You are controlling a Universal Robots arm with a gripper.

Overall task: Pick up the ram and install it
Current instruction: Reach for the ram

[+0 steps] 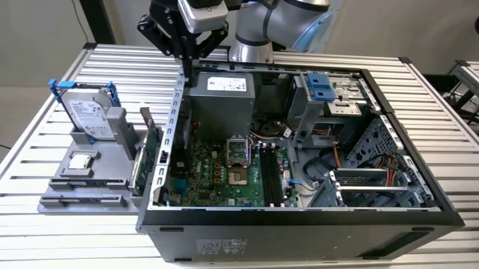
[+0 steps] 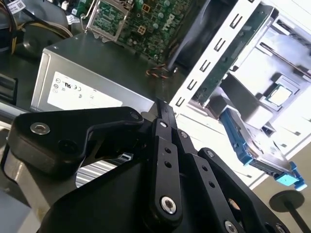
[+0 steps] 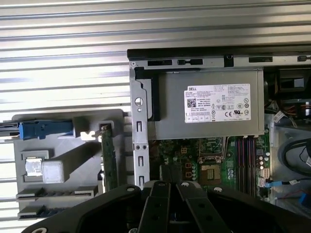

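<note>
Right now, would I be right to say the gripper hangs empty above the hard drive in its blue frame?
Not quite. In the exterior view the gripper hangs empty above the power supply at the corner of the open computer case. The hard drive in its blue frame stands apart, toward the exterior view's left.

The thin bluish-green expansion card sits edge-up in the gray holder (image 1: 109,168).

Exterior view: cam high, well off the gripper (image 1: 187,64), looking down on whole PC case (image 1: 299,218). First wrist view: straight down past gripper (image 3: 172,187). Second wrist view: close behind gripper (image 2: 160,109), slanted. All 3 share power supply (image 1: 221,101) beneath tool.
</note>
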